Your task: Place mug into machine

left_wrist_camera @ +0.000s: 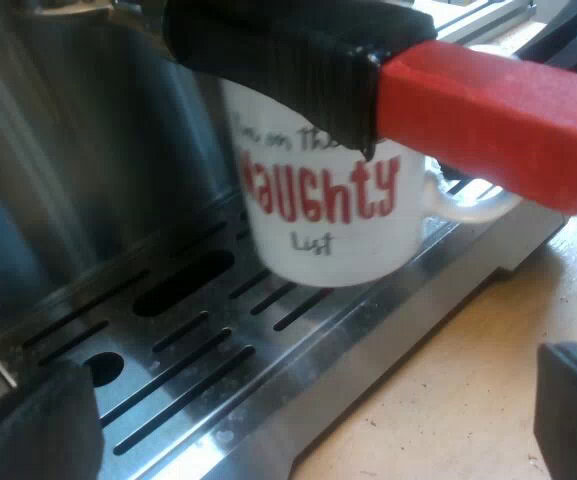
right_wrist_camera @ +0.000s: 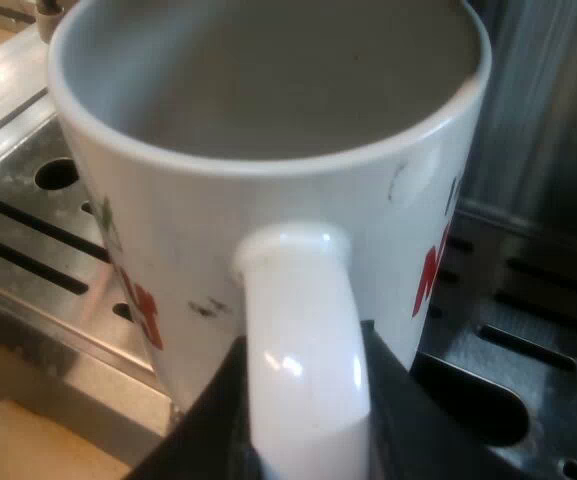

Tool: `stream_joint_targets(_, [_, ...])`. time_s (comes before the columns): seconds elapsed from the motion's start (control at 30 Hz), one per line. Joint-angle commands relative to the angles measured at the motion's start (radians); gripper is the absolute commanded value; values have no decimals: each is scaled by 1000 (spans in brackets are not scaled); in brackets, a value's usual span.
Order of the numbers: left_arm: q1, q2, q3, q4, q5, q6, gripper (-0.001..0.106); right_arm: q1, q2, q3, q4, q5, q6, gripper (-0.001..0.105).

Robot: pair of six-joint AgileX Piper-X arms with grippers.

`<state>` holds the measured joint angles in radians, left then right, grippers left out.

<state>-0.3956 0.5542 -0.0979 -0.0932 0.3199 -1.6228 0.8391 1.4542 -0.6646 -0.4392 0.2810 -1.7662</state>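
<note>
the white mug stands at the espresso machine, its base down on the slotted steel drip tray, straight ahead of my left gripper and beyond its fingertips. red capitals on the mug's side read "naughty", with "list" in thin black script below. the line above is partly covered by the holder's dark handle and reads roughly "i'm on the". the red end of that handle juts out across the mug's upper edge. the left jaws are spread wide, one finger over the tray and the other over the wooden table, with nothing between them.

my right gripper has its jaws closed on the mug's white handle, with a black finger pressed to each side. just past the jaws, red lettering shows on the mug's wall, but too little of it to read.
</note>
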Motion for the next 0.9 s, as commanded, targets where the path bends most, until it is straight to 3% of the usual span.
stream_joint_targets(0.03, [-6,-2,-4,-17,-9,-2,89,-1,6,-24,-83,3,-4,0])
stream_joint_targets(0.43, [-6,-2,-4,-17,-9,-2,89,-1,71,-39,-101,3,-4,1])
stream_joint_targets(0.57, [-6,-2,-4,-17,-9,-2,89,-1,76,-39,-100,5,-4,16])
stream_joint_targets(0.63, [-6,-2,-4,-17,-9,-2,89,-1,76,-39,-100,5,-4,28])
stream_joint_targets(0.7, [-6,-2,-4,-17,-9,-2,89,3,76,-39,-100,5,-4,57])
stream_joint_targets(0.77, [-6,-2,-4,-17,-9,-5,89,10,63,-39,-100,8,-2,65])
stream_joint_targets(0.9, [-6,-2,-4,-15,-9,-19,89,30,36,-39,-68,33,-2,66])
